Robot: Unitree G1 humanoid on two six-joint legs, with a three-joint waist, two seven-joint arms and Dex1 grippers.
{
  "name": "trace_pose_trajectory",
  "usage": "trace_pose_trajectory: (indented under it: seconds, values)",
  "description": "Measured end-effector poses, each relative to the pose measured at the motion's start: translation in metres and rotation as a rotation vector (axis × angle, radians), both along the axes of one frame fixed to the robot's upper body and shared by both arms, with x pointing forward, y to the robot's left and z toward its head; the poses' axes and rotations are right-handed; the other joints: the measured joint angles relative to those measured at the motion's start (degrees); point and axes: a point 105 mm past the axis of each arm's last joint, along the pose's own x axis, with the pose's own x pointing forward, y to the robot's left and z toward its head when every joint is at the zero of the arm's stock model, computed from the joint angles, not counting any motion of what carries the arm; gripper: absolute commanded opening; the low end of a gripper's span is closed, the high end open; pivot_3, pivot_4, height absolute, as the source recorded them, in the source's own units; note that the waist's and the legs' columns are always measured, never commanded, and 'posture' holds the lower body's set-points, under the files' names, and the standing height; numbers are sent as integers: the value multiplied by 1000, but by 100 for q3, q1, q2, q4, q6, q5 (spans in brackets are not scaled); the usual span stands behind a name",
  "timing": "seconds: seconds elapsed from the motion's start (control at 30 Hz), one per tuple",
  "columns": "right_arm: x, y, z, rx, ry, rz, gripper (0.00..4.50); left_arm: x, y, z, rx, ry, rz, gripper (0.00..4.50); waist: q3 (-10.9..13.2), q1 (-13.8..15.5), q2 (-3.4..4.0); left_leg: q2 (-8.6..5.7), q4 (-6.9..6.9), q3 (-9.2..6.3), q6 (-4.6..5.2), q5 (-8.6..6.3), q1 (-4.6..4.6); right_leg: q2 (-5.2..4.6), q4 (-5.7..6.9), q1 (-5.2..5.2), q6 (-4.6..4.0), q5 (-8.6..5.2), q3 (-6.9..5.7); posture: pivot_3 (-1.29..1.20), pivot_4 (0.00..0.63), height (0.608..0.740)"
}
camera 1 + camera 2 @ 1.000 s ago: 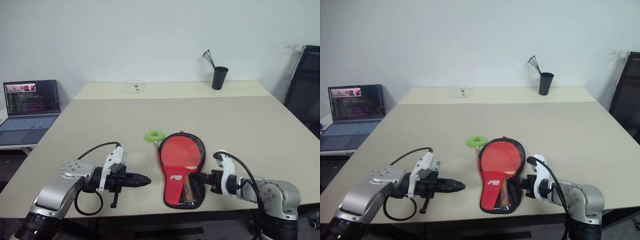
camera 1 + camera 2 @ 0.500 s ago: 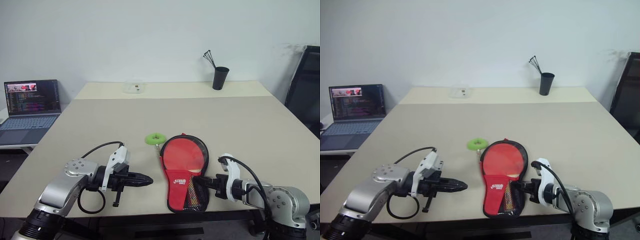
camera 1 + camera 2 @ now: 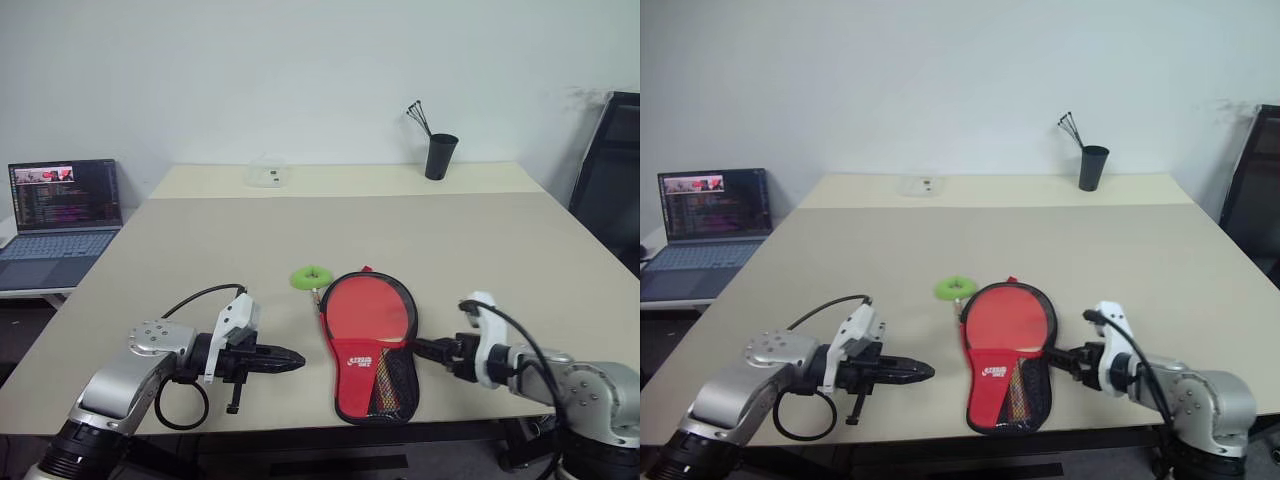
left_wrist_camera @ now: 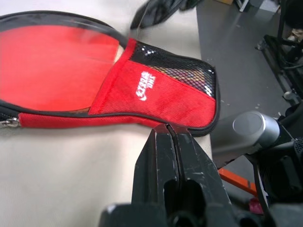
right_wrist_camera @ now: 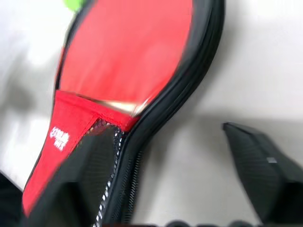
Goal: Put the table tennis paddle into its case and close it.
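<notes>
Left eye view, case point(image 3: 372, 340) between left end effector point(image 3: 297, 359), right end effector point(image 3: 422, 348)

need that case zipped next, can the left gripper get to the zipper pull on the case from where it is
Probably yes. The left gripper sits shut beside the case, with bare table between them. The zipper pull lies on the case's near rim, uncovered. The right gripper stands open on the far side.

The right gripper point(image 3: 428, 348) lets go of the case point(image 3: 372, 345) and its fingers are now spread wide. It has pulled away to the right, but its fingers are still at the edge of the case. The case has slid a little toward the right and turned slightly.
</notes>
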Motion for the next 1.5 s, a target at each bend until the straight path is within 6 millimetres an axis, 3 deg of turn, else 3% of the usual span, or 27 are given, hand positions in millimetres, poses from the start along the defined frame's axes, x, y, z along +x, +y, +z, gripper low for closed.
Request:
trace_pose_trajectory:
  seconds: [0.07, 0.13, 0.27, 0.47, 0.63, 0.73, 0.97, 1.1, 1.5]
  values:
    - [4, -4, 27, -13, -122, 58, 4442, 16, 3, 0, -31, -33, 95, 0, 0, 1, -2, -2, 2, -3, 0, 0, 1, 9, -5, 5, 0, 0, -2, 0, 150, 740]
    - [4, 9, 46, 32, -218, 154, 4442, 30, 8, 3, -51, -59, 174, 0, -3, -15, -11, -1, 1, -4, 0, 0, 2, 30, -10, 10, 1, 1, -4, 0, 150, 740]
    - [4, 40, 61, 67, -333, 304, 4442, 50, 20, 15, -61, -135, 285, 0, -3, -31, -10, 10, -6, -5, 1, -1, 3, 46, -9, 6, -1, 1, -3, 0, 150, 740]
    - [21, 87, 42, 38, -406, 394, 4442, 69, 29, 17, -73, -169, 429, 0, -3, -9, -11, 9, -1, -6, 1, 0, -5, 29, -12, 5, -1, 2, -2, 0, 150, 740]
    - [35, 113, 20, -62, -458, 443, 4442, 86, 35, 23, -63, -231, 544, 0, -4, 3, -11, 4, 3, -8, 0, 0, -4, 6, -16, 8, 7, 6, -3, 0, 150, 740]
    - [33, 124, 8, -82, -454, 483, 4500, 100, 39, 19, -46, -237, 631, 564, -4, 23, -11, 2, 6, -7, 0, 0, -6, 4, -18, 9, 11, 10, -4, 0, 150, 740]
    - [31, 132, 1, -92, -461, 513, 4500, 134, 37, 11, -34, -201, 772, 2980, -4, 31, -12, 1, 8, -5, 0, 0, -5, 4, -17, 10, 14, 14, -9, 0, 150, 740]
    - [30, 138, -3, -89, -454, 520, 4500, 152, 23, 9, -64, -124, 784, 4447, -4, 36, -13, -6, 10, -2, 0, 0, -6, 7, -15, 10, 14, 14, -14, 0, 150, 740]
    - [30, 137, -10, -108, -443, 493, 4500, 165, -11, -16, -67, 97, 698, 4485, -5, 0, -14, -13, 10, 6, 0, 0, -5, 12, -15, 9, 15, 14, -14, 0, 150, 740]
